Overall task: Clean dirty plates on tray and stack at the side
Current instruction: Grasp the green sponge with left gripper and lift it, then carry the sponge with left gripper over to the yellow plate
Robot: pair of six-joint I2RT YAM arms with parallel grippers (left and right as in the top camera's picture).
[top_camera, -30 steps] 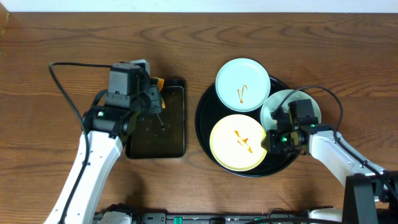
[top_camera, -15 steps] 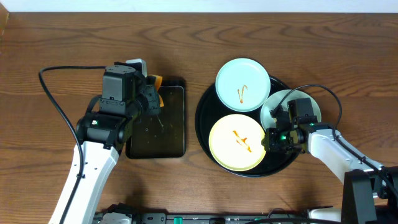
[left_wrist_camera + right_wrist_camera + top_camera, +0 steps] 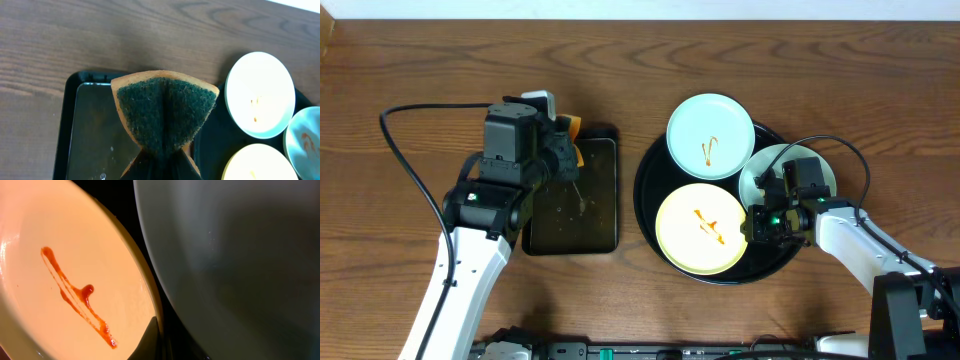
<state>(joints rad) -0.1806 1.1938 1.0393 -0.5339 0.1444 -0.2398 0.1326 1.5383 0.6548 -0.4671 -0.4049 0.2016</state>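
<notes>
The round black tray [image 3: 650, 190] holds three plates. A mint-green plate [image 3: 701, 136] with a sauce smear sits at its far side, a yellow plate [image 3: 700, 228] with a smear at its near side, and a second mint-green plate [image 3: 775, 165] at the right. My right gripper [image 3: 754, 226] is shut on the yellow plate's right rim; in the right wrist view one finger [image 3: 152, 339] lies inside the yellow plate [image 3: 65, 280]. My left gripper [image 3: 565, 160] is shut on a green and orange sponge [image 3: 164, 112] above the rectangular tray.
The rectangular black tray [image 3: 605, 225] with water in it [image 3: 90, 130] lies left of the round tray. Brown wood tabletop [image 3: 840, 70] surrounds both trays. Cables trail from both arms.
My left arm has risen slightly with the sponge, still over the rectangular tray. The yellow plate has hardly moved in my right gripper.
</notes>
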